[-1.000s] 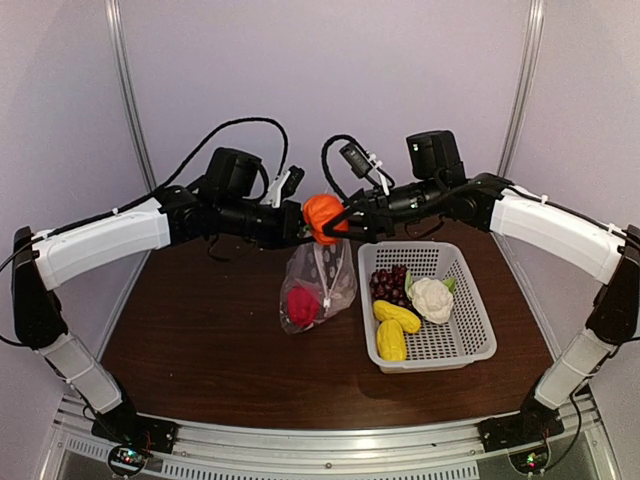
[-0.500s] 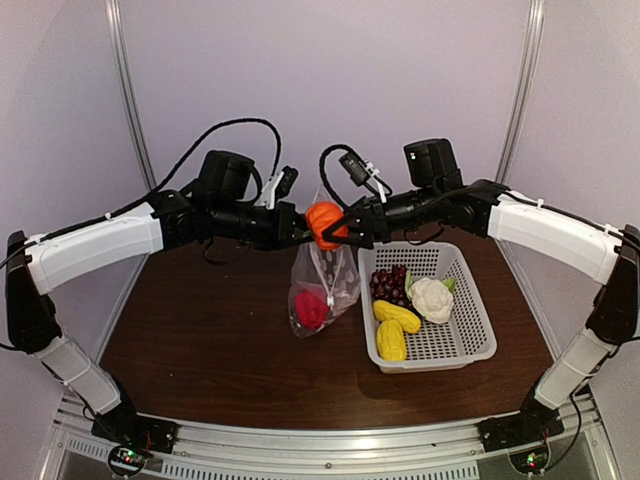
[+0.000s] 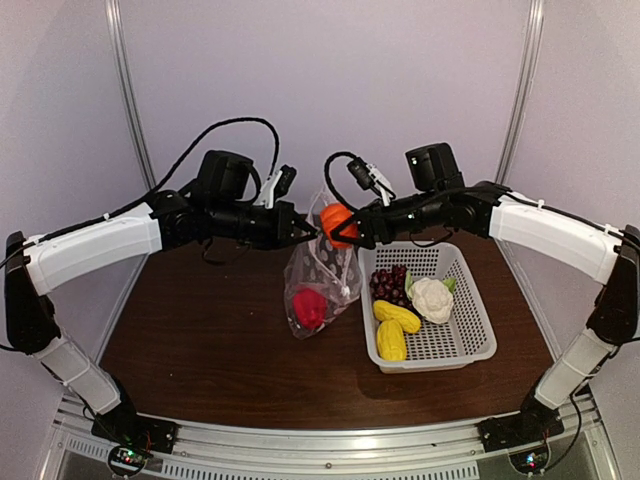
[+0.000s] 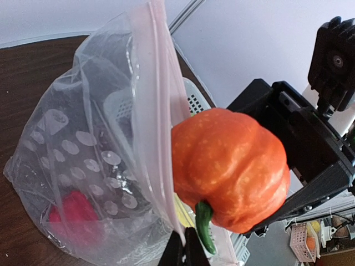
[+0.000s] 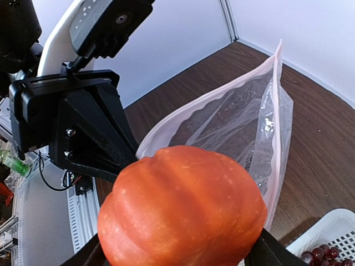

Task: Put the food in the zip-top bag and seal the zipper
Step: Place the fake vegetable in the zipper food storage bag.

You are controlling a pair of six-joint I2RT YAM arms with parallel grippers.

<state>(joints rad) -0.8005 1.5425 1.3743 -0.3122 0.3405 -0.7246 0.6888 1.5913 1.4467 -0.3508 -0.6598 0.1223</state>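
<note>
Left gripper [image 4: 185, 249] pinched shut on the zipper [image 4: 159, 119] lip, holding the zip-top bag [image 3: 322, 278] up with its mouth narrowly agape and a red pepper [image 3: 309, 308] at the bottom; right gripper [image 3: 349, 230] clasps the orange round fruit [image 5: 183, 221] just beside that lip, basket [image 3: 482, 335] near on the right.

You have a white perforated basket [image 3: 437, 362] standing on the dark brown desk [image 3: 200, 340], below the right gripper [image 3: 350, 228] and off to its right, nearer the arm bases. Pale lilac wall panels [image 3: 330, 80] rise behind that gripper. A slotted metal rail [image 3: 330, 440] runs along the desk's near edge.
</note>
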